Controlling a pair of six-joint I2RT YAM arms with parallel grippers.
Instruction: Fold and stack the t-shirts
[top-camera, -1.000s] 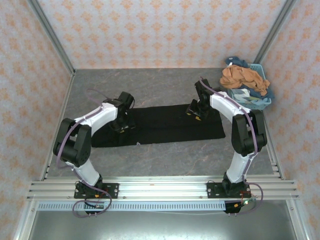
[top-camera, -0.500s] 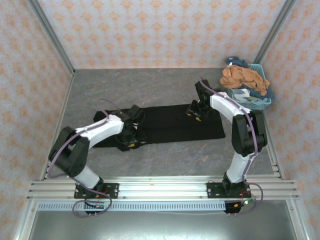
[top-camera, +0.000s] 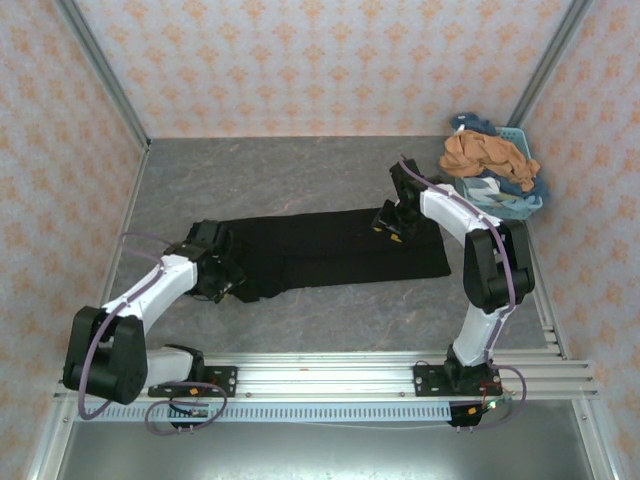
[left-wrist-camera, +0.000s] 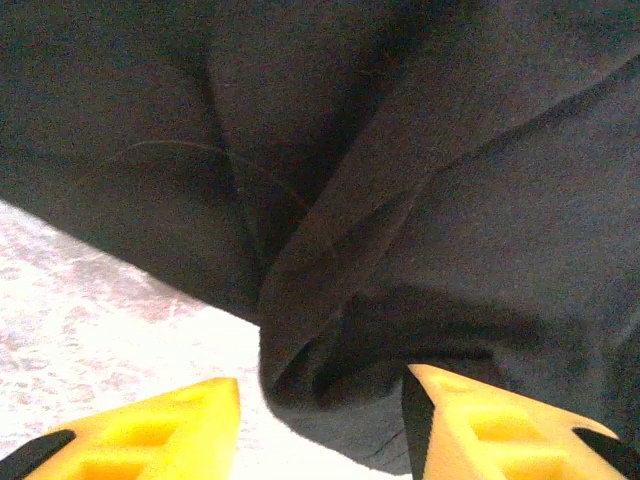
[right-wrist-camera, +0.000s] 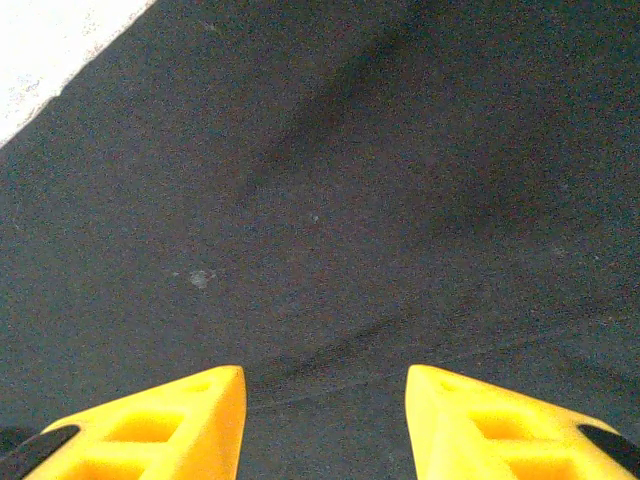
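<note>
- left gripper (left-wrist-camera: 322, 392): jaws half apart, straddling the bunched edge of the black t-shirt (top-camera: 330, 248), not clamped
- right gripper (right-wrist-camera: 325, 385): jaws half apart, empty, over flat shirt on the bench (top-camera: 300, 180)

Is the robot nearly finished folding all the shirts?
Not nearly. The black t-shirt lies as a long strip. The left gripper is open at its bunched end, the right gripper open above the other. The orange t-shirt and blue t-shirt lie heaped in the basket.
</note>
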